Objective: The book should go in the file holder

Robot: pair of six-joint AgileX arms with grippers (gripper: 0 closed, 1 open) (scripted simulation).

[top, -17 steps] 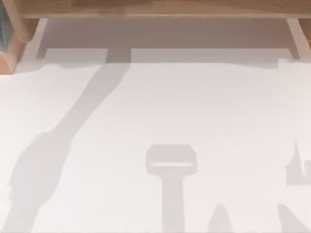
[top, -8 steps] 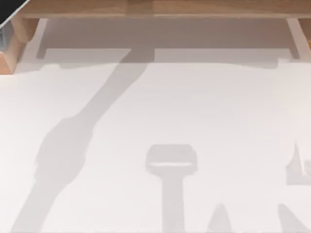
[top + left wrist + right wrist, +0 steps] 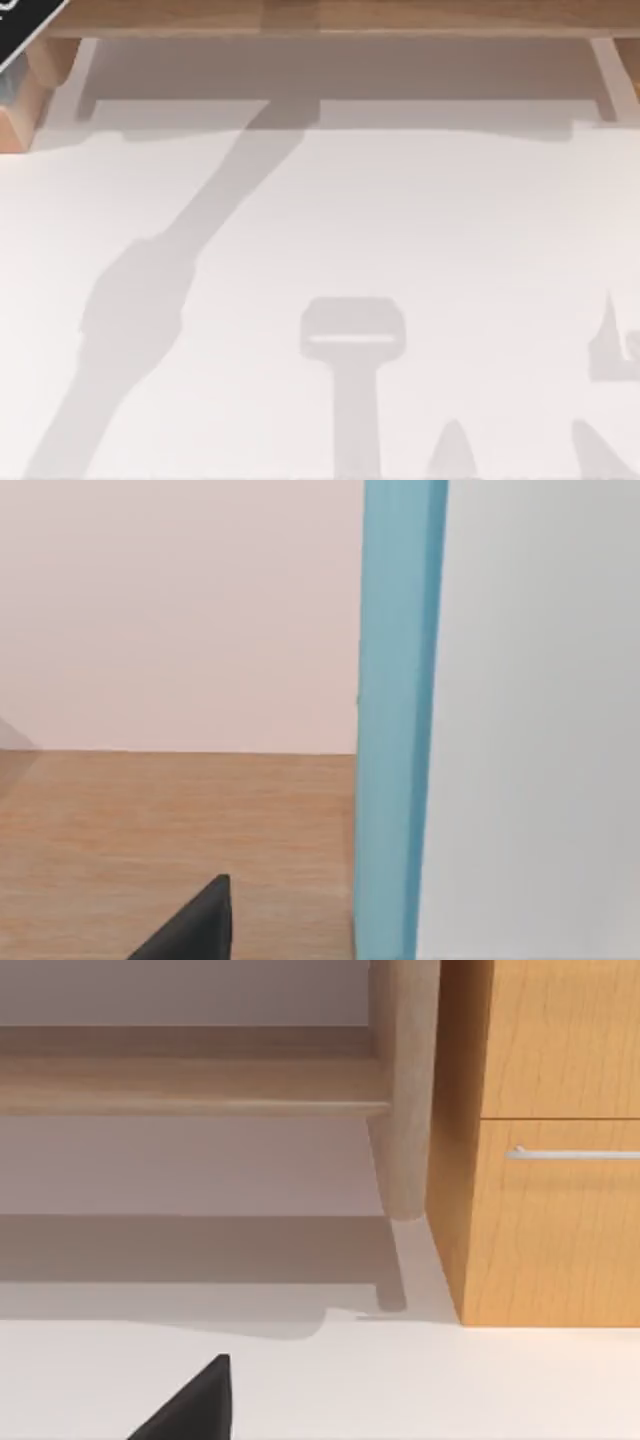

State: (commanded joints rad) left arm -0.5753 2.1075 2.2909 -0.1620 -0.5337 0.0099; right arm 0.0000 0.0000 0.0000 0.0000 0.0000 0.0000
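From above, a corner of the book (image 3: pixel 22 28) pokes in at the far left corner of the table (image 3: pixel 400 230), black cover with a bit of white lettering, lying right over the light-brown boards of the file holder (image 3: pixel 22 105). I judge the job to be in its late stage: the book is at the holder, but whether it is down inside it or only held above it cannot be told, since most of both lies past the edge. Seating and letting go look like what is left.

The left wrist view adds a close look at a wooden surface (image 3: pixel 170 820) with an upright blue panel (image 3: pixel 395 720) beside a pale face, which I cannot match for sure to book or holder. A dark fingertip (image 3: pixel 195 925) juts in there; whether the left gripper is clamped or spread I cannot tell.

The right wrist view looks across the bare table to a long shelf board (image 3: pixel 190 1080) and a wooden drawer cabinet (image 3: pixel 550 1140), well apart from the holder. The right arm seems idle; its grip I cannot tell either.
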